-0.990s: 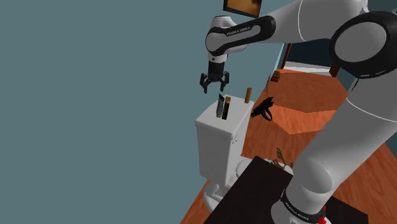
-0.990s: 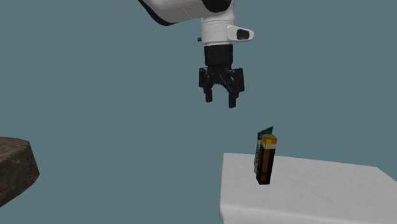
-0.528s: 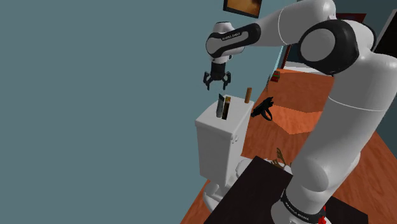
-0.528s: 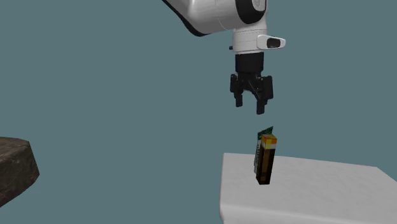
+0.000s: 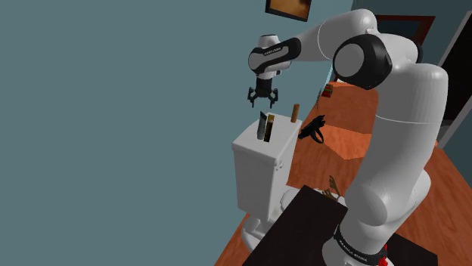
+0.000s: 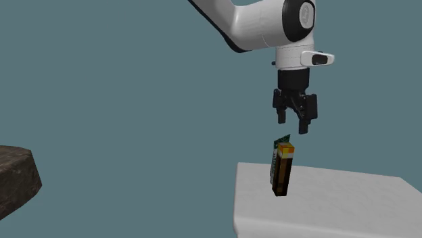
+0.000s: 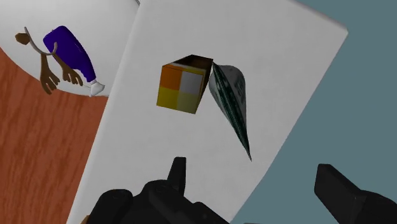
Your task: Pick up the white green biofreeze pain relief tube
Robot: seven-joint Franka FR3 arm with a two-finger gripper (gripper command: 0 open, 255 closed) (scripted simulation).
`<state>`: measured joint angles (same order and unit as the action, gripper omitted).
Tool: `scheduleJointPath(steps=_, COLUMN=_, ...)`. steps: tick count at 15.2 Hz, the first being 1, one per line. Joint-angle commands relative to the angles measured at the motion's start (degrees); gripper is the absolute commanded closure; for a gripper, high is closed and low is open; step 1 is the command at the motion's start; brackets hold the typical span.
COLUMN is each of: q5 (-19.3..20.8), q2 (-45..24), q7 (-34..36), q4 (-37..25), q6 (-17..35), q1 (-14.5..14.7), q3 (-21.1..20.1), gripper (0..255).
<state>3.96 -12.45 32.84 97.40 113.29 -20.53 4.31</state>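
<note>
Nearest in the shoulder view is the dark stand [image 5: 302, 230], and just beyond it a white toilet tank [image 5: 257, 151] against the teal wall. On the tank's lid an upright brown box [image 6: 283, 174] with an orange top stands with the green-and-white tube [image 7: 230, 102] upright right against it (the two touch in the wrist view). The gripper [image 6: 292, 124] hangs above them, fingers apart and holding nothing, with a reddish wood floor [image 5: 355, 128] farther off.

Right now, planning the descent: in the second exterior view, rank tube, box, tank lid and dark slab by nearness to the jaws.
1. Tube and box, directly below: too close to call.
2. Tank lid, under them.
3. Dark slab, far left.
</note>
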Motion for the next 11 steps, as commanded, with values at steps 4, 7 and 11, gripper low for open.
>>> scheduleJointPath(steps=4, q5=0.0, q2=-0.9, q7=0.4, q4=2.3, q6=3.3, q1=-0.1, q3=0.1, gripper=0)
scheduleJointPath(steps=7, q5=0.1, q2=-1.2, q7=0.5, q4=3.2, q6=4.4, q1=-0.1, q3=0.1, gripper=0)
scheduleJointPath(steps=11, q5=0.0, q2=-1.3, q7=0.5, q4=3.0, q6=4.3, q1=-0.1, q3=0.1, gripper=255)
